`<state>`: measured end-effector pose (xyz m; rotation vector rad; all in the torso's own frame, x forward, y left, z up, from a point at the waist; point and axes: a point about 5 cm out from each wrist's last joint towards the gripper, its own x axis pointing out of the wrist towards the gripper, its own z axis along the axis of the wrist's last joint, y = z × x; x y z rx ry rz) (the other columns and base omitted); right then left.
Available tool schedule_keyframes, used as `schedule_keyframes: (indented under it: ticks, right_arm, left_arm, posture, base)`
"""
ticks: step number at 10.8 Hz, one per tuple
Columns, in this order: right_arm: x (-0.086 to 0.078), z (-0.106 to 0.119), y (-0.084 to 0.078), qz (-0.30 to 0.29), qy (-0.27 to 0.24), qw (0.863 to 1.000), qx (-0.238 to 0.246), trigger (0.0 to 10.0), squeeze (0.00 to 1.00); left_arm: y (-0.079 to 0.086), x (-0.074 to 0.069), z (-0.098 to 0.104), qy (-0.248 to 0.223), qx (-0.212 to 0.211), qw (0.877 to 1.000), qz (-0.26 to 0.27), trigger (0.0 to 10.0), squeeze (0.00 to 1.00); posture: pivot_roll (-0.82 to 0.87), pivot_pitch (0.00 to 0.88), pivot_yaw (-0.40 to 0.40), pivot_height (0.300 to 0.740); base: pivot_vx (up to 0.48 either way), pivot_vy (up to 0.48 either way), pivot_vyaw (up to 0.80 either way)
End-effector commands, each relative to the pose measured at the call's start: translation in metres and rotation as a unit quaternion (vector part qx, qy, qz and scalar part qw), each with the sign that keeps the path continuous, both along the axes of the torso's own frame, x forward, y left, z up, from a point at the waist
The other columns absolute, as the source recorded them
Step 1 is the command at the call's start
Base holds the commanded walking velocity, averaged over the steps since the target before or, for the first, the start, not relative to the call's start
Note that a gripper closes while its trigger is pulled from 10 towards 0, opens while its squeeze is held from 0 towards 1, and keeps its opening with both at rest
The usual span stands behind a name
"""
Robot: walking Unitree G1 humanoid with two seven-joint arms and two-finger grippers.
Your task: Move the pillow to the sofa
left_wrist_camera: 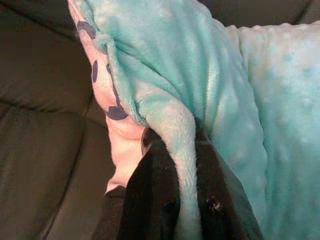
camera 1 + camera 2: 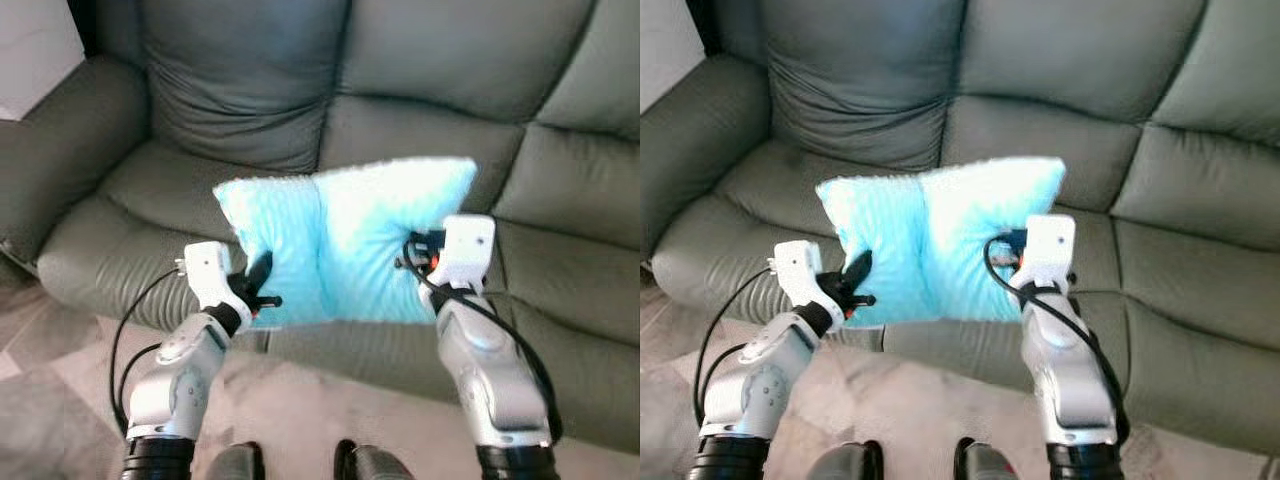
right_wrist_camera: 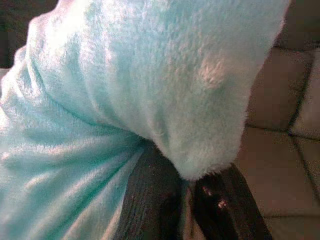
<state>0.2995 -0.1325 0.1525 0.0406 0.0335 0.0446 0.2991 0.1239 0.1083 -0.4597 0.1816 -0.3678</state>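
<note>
You have the pillow (image 2: pixel 345 235) held up between both arms, in front of the grey leather sofa (image 2: pixel 420 90) and over the front edge of its seat cushions. It is a fluffy light-blue pillow, creased down the middle so its two halves fold slightly toward you.

Your left tool (image 2: pixel 256 283) has its two black fingers (image 1: pixel 150 200) closed on the pillow's lower left edge; the left wrist view shows a fold of blue plush pinched between them, with a pink side bearing dark spots (image 1: pixel 116 112) just beside the pinch.

Your right tool (image 2: pixel 415 255) sits at the pillow's right side, about halfway up. In the right wrist view its black fingers (image 3: pixel 150 200) are closed narrow on a bulge of blue plush that hangs over them.

The pillow's top edge stands in front of the sofa's backrest, and its bottom edge hangs level with the seat's front lip. Whether it touches the seat you cannot tell from here. Pale marbled floor (image 2: pixel 300 410) lies below, between you and the sofa.
</note>
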Motion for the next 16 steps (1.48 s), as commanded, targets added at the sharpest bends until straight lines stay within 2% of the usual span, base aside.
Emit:
schedule_keyframes:
  ticks: [1, 4, 11, 16]
  right_arm:
    - [-0.0006, 0.0011, -0.0043, -0.006, 0.0, 1.0, -0.001, 10.0, 0.0]
    - [-0.0008, 0.0003, -0.0047, -0.009, 0.004, 1.0, 0.0, 10.0, 0.0]
    - [-0.0016, -0.0022, -0.0043, -0.009, 0.015, 1.0, 0.003, 10.0, 0.0]
    - [-0.0025, -0.0022, -0.0043, -0.003, 0.017, 1.0, -0.003, 10.0, 0.0]
  left_arm:
    - [-0.0096, -0.0014, 0.0031, -0.007, -0.005, 1.0, -0.026, 10.0, 0.0]
    - [-0.0105, -0.0015, 0.003, -0.004, -0.006, 0.999, -0.031, 10.0, 0.0]
    - [-0.0124, -0.0031, 0.0001, 0.012, -0.026, 0.999, -0.042, 10.0, 0.0]
    - [-0.0135, -0.0041, -0.0002, 0.015, -0.043, 0.998, -0.04, 10.0, 0.0]
  posture:
    - [-0.08, 0.212, -0.078, 0.74]
    - [-0.09, 0.214, -0.077, 0.74]
    - [-0.09, 0.219, -0.08, 0.74]
    - [-0.1, 0.222, -0.086, 0.74]
  base:
    - [0.0, 0.0, 0.0]
    - [0.0, 0.0, 0.0]
    - [0.0, 0.0, -0.76]
    - [0.0, 0.0, 0.0]
